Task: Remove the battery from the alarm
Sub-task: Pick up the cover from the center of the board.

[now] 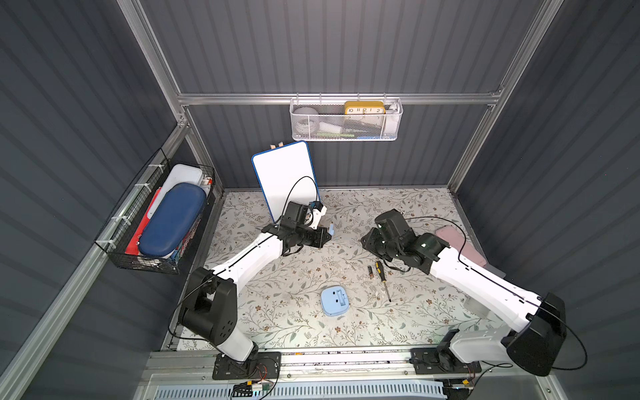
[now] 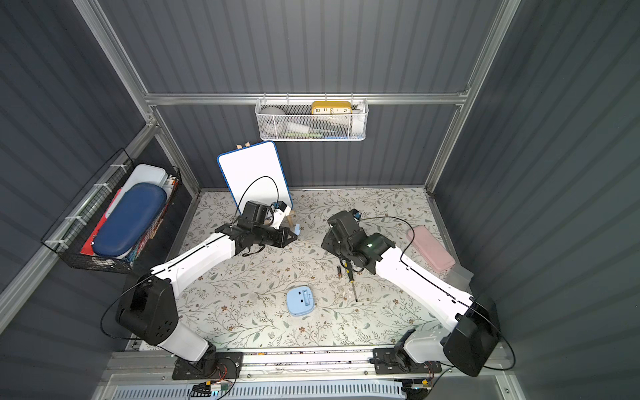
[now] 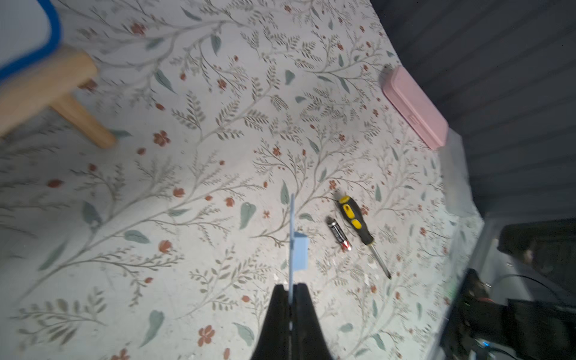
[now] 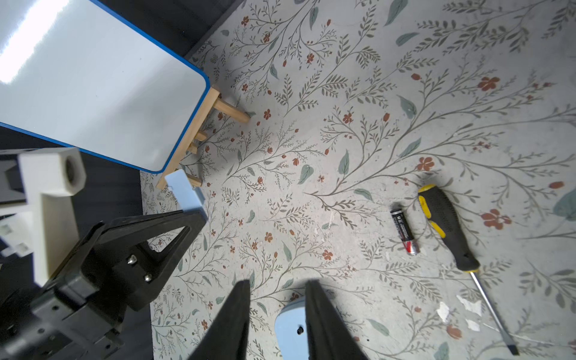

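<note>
The light-blue alarm (image 1: 334, 301) (image 2: 300, 300) lies face down near the middle of the table, its back up. The battery (image 1: 370, 271) (image 3: 339, 233) (image 4: 404, 232) lies on the table beside a black-and-yellow screwdriver (image 1: 382, 277) (image 4: 445, 221), apart from the alarm. My left gripper (image 3: 290, 288) hovers above the table near the whiteboard, shut on a thin light-blue cover piece (image 3: 299, 249) (image 4: 184, 190). My right gripper (image 4: 279, 285) is open and holds nothing. It hangs above the table, with one edge of the alarm (image 4: 290, 330) showing between its fingers far below.
A blue-rimmed whiteboard (image 1: 284, 176) on a wooden easel stands at the back left. A pink case (image 1: 460, 244) lies by the right wall. A wire basket (image 1: 346, 131) holding a yellow clock hangs on the back wall. A black basket (image 1: 156, 221) hangs on the left wall.
</note>
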